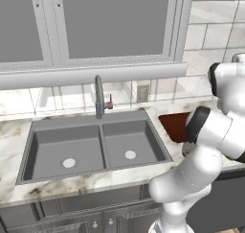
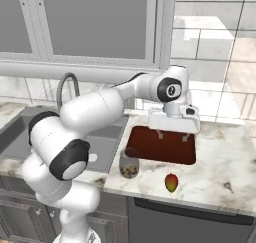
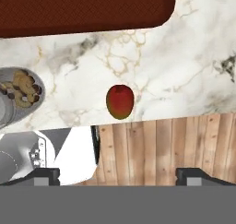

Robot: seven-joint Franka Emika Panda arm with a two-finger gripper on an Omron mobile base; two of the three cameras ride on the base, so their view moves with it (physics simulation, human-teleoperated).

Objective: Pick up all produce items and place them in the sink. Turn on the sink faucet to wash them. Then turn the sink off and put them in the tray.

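A small red fruit with a green-yellow patch lies on the marble counter near its front edge, in front of the dark red-brown tray. My gripper hangs open and empty above the counter's front edge, well above and in front of the fruit. In the hand view the fruit sits ahead of the gripper, between its spread fingertips, with the tray beyond it. The dark grey double sink lies to the left, with the gooseneck faucet behind its divider. The arm hides part of the tray.
An open glass jar of nuts stands on the counter between the sink and the tray, close to the arm; it also appears as the jar left of the fruit. Wood floor lies past the counter's front edge. A grey-paned window is in the wall behind the sink.
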